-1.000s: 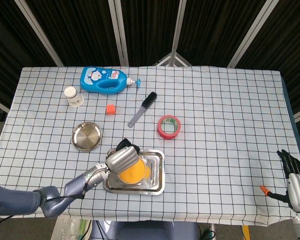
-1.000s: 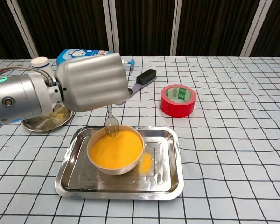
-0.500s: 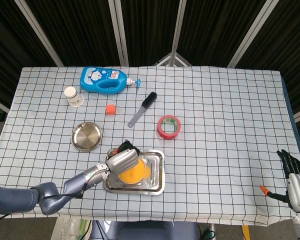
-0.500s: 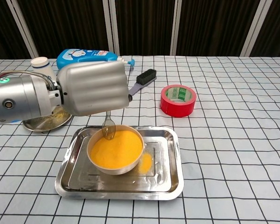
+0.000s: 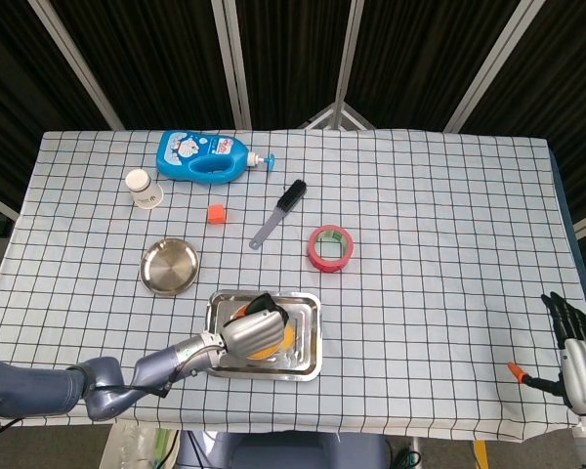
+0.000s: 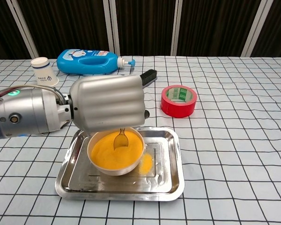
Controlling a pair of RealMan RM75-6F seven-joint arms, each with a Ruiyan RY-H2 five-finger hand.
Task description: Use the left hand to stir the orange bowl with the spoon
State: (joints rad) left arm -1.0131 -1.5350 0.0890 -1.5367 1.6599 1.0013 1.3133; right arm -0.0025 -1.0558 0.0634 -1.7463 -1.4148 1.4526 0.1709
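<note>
Only the chest view shows the spoon [image 6: 120,138] below the left hand [image 6: 107,109] fingers, dipped in the orange bowl [image 6: 116,151] inside the tray [image 6: 171,173]; fingers closed on its handle; the right hand [image 5: 576,352], only in the head view, has fingers spread, holding nothing.

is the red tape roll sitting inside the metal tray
No, the tape lies on the checked cloth behind the tray, clear of its rim.
</note>
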